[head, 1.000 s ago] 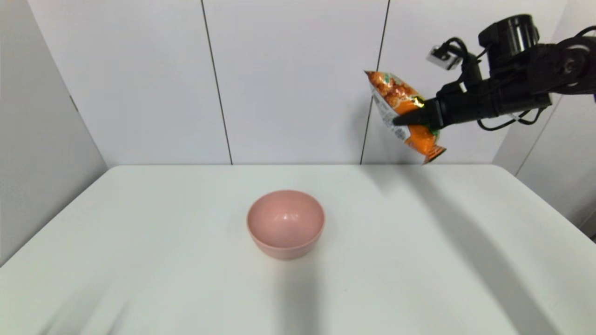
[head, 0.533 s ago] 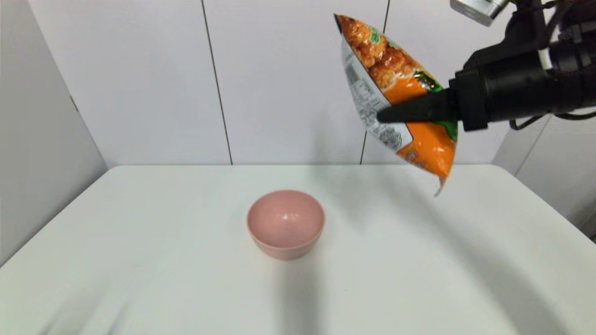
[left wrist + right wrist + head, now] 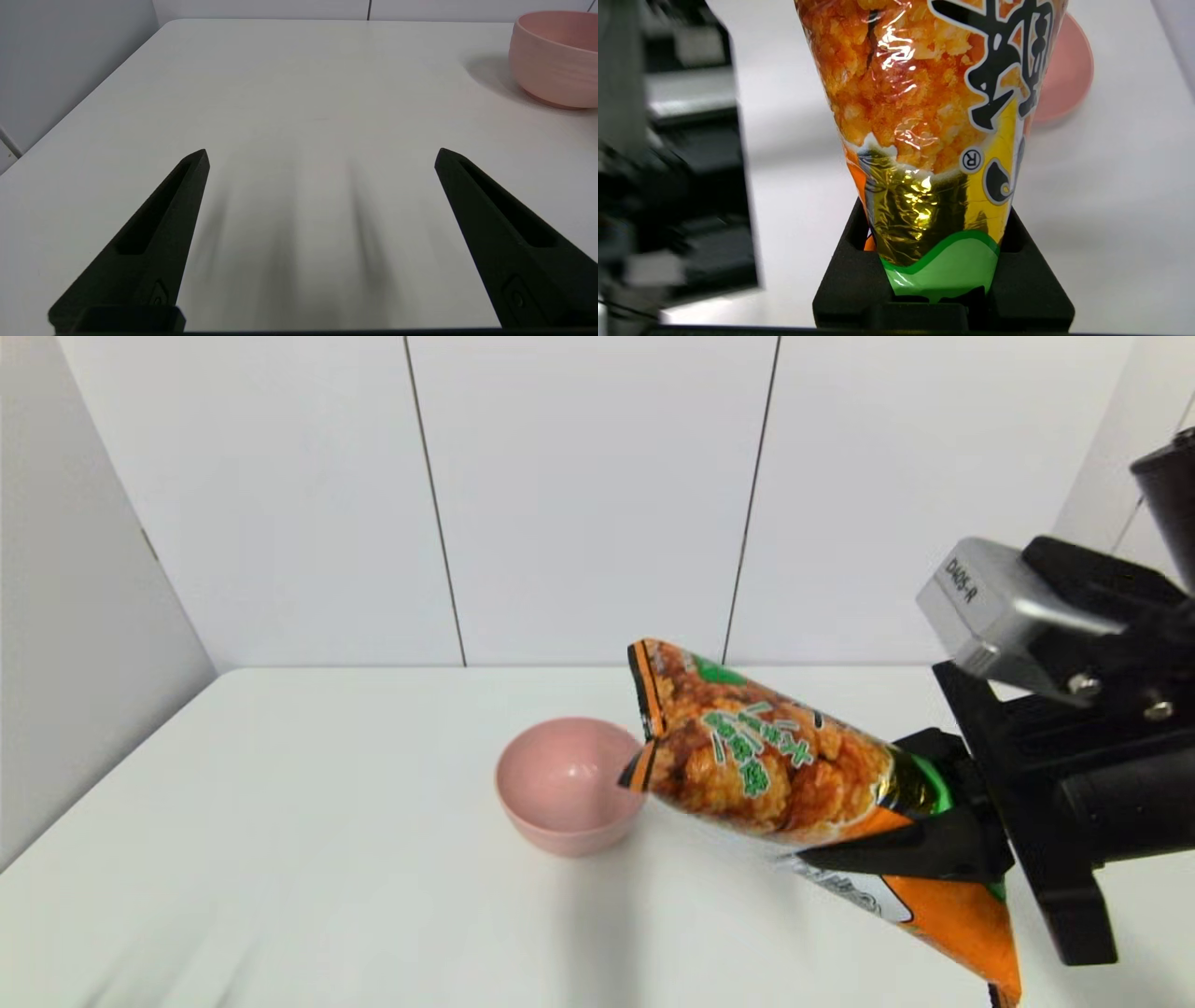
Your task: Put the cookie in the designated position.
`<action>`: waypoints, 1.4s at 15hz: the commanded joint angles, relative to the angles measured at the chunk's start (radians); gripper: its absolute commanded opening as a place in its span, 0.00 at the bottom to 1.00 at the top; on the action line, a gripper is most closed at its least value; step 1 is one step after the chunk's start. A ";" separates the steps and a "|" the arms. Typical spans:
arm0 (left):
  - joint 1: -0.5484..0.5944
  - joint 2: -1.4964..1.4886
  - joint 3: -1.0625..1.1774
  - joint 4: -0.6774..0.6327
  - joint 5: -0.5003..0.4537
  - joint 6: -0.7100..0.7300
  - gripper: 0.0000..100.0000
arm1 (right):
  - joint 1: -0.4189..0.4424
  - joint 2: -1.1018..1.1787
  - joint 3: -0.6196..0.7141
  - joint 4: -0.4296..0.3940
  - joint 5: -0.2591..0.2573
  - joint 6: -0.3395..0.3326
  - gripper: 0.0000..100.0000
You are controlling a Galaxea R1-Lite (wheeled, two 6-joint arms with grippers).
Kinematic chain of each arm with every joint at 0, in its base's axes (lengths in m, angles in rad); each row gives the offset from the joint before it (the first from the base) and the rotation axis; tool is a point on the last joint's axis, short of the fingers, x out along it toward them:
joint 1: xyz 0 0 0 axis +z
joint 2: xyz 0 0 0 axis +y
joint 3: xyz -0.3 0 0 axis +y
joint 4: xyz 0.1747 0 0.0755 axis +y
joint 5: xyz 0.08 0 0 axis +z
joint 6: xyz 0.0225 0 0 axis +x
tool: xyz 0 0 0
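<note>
Snack packet held in the air beside the pink bowl

The right gripper is clamped low on the cookie, its far end over the bowl rim; the glossy film could slip or tip the bowl. The left gripper hangs spread over the table.

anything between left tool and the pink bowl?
Nothing. In the left wrist view only bare white table lies between the open left tool and the pink bowl. The cookie is on the bowl's other side, in the right tool.
</note>
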State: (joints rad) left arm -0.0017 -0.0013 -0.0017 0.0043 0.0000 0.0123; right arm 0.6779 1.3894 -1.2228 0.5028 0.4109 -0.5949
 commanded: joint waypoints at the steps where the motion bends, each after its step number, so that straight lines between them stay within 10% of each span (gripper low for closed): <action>1: 0.000 0.000 0.000 0.000 0.000 0.000 1.00 | 0.005 0.117 0.055 -0.079 -0.007 -0.306 0.00; 9: 0.000 0.000 0.000 0.000 0.000 0.000 1.00 | 0.181 0.349 0.101 -0.303 -0.095 -0.327 0.00; 14: 0.000 0.000 0.000 0.000 0.000 0.000 1.00 | 0.259 0.470 0.028 -0.360 -0.267 0.018 0.00; 19: 0.000 0.000 0.000 0.000 0.000 0.000 1.00 | 0.270 0.499 0.016 -0.357 -0.319 0.076 0.00; 20: 0.000 0.000 0.000 0.000 0.000 0.000 1.00 | 0.270 0.499 0.016 -0.357 -0.319 0.083 1.00; 21: 0.000 0.000 0.000 0.000 0.000 0.000 1.00 | 0.272 0.505 0.012 -0.360 -0.320 0.089 1.00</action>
State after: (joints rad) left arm -0.0017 -0.0013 -0.0017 0.0047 0.0000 0.0119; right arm 0.9477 1.8789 -1.2070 0.1447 0.0909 -0.5085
